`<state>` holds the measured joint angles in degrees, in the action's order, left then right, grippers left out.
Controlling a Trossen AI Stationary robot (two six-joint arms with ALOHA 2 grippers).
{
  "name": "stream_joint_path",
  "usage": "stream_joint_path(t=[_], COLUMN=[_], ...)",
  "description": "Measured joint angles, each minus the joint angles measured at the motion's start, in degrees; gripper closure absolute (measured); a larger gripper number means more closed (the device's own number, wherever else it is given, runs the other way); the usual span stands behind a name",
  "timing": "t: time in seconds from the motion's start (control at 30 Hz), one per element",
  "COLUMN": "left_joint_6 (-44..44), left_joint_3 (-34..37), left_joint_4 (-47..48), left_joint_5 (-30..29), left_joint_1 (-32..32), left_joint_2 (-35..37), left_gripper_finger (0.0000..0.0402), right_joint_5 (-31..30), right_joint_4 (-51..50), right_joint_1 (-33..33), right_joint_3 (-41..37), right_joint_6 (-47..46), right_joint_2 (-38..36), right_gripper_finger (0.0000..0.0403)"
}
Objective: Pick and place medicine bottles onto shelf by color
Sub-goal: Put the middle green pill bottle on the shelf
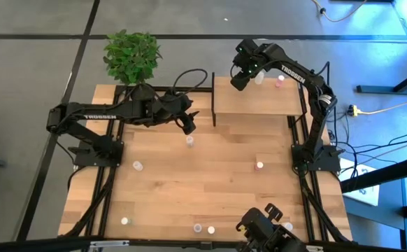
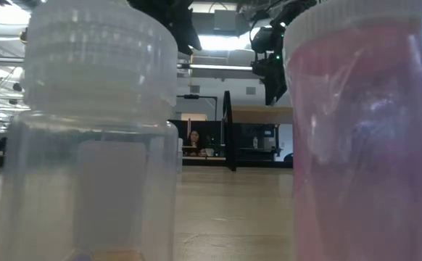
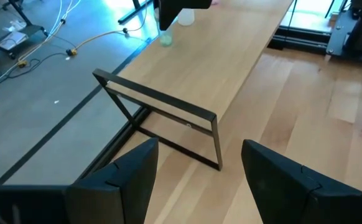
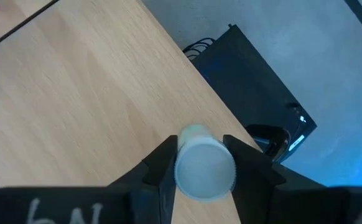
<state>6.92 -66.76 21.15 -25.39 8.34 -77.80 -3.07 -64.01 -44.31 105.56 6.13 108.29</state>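
Note:
The light-wood shelf [image 1: 256, 101] stands at the table's far side. My right gripper [image 1: 240, 78] hangs over its far left corner, shut on a small translucent medicine bottle [image 4: 204, 165] with a pale green far end [image 3: 166, 40]. On the shelf stand a white-capped bottle [image 1: 260, 78] and a pink one [image 1: 280, 82]. My left gripper [image 1: 188, 126] hovers open just left of the shelf, with nothing between its fingers [image 3: 137, 171]. More bottles stand upright on the tabletop, among them a white one [image 1: 189, 141] below the left gripper and a pink one [image 1: 259, 166]. My right gripper pinches the bottle's round sides [image 4: 182, 168] between its two fingers. The fingers come from above, slanting steeply down. The bottle stands roughly upright along the fingers, its pale green end [image 4: 196, 132] lowest, over the shelf's corner. Whether that end touches the shelf I cannot tell.
A potted green plant [image 1: 131, 57] stands at the table's far left corner. Several bottles sit near the front edge: a white-capped one [image 2: 98, 130] and a pink one [image 2: 363, 130] fill the low view. A black frame [image 3: 168, 118] carries the shelf's left end.

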Motion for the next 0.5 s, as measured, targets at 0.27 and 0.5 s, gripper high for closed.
stream_joint_path(t=[0.27,0.5], left_joint_6=[0.0,0.0], left_joint_3=[0.0,0.0], left_joint_4=[0.3,0.3], left_joint_5=[0.0,0.0], left_joint_1=[0.0,0.0], left_joint_2=[0.0,0.0], left_gripper_finger=[0.0176,0.0176], right_joint_5=[0.0,0.1], right_joint_4=[0.0,0.0], right_joint_1=[0.0,0.0], right_joint_3=[0.0,0.0], right_joint_6=[-0.1,0.0], right_joint_2=[0.0,0.0], right_gripper_finger=[0.0279,0.0273])
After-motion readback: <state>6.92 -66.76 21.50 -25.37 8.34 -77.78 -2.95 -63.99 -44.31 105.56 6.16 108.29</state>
